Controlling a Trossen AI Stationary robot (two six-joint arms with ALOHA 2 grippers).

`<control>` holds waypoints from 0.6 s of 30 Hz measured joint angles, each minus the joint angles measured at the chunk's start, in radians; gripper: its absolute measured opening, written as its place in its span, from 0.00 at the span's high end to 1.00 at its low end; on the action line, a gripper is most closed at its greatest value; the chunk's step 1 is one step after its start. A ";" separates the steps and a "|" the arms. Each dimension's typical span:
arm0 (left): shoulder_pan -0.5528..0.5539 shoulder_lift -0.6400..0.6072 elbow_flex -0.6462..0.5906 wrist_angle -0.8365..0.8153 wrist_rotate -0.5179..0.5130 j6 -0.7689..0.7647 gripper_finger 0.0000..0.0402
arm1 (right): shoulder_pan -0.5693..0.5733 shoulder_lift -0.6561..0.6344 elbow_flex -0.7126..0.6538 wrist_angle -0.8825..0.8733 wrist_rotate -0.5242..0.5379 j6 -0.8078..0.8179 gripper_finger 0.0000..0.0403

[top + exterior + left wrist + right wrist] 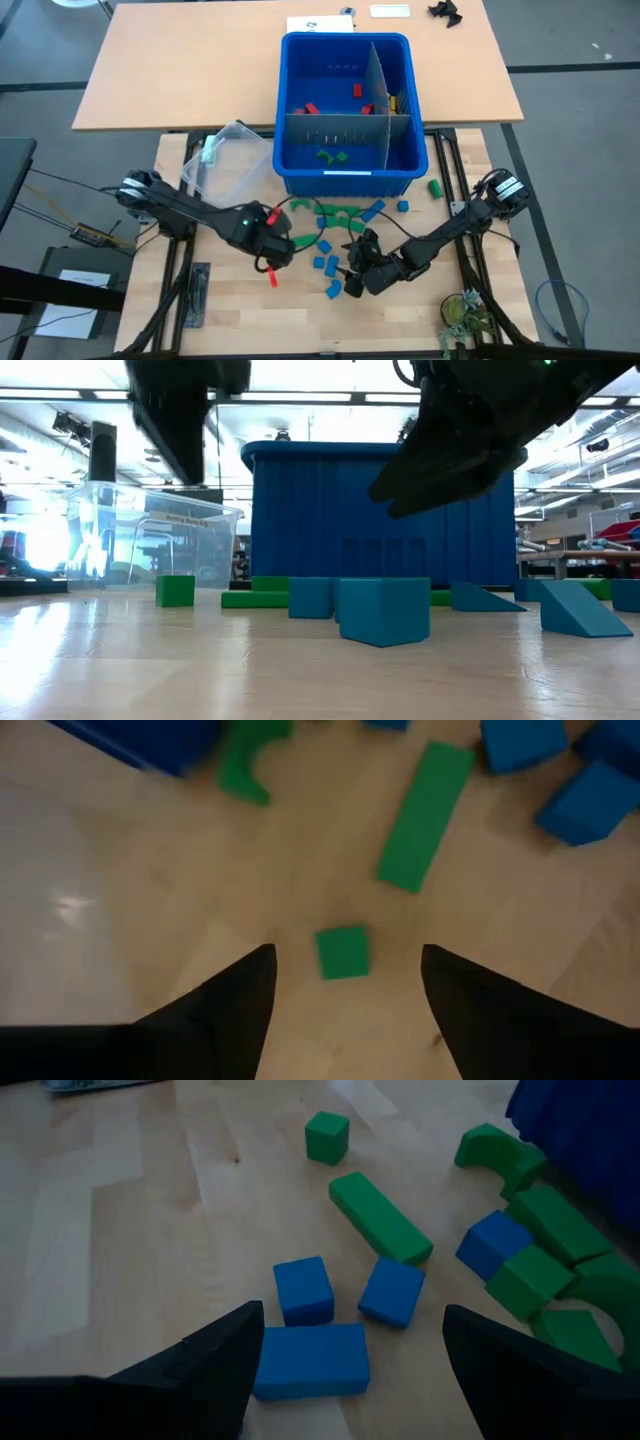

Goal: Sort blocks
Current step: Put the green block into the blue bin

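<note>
On the table: smooth pale wood
Left gripper: partly open over a green cube
Right gripper: wide, empty, above blue blocks

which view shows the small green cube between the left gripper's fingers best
The left wrist view: the small green plastic cube lies on the wooden table between the open left gripper fingers. The right wrist view shows it farther off, the low view side-on; the high view hides it.
</note>
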 joint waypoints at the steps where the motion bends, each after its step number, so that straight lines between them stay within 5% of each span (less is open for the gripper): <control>1: 0.008 0.000 -0.041 0.057 0.015 0.001 0.35 | -0.004 0.000 0.000 0.002 0.000 -0.004 0.24; 18: 0.073 0.000 -0.325 0.423 0.100 0.027 0.35 | -0.035 0.000 0.000 0.030 -0.047 -0.019 0.24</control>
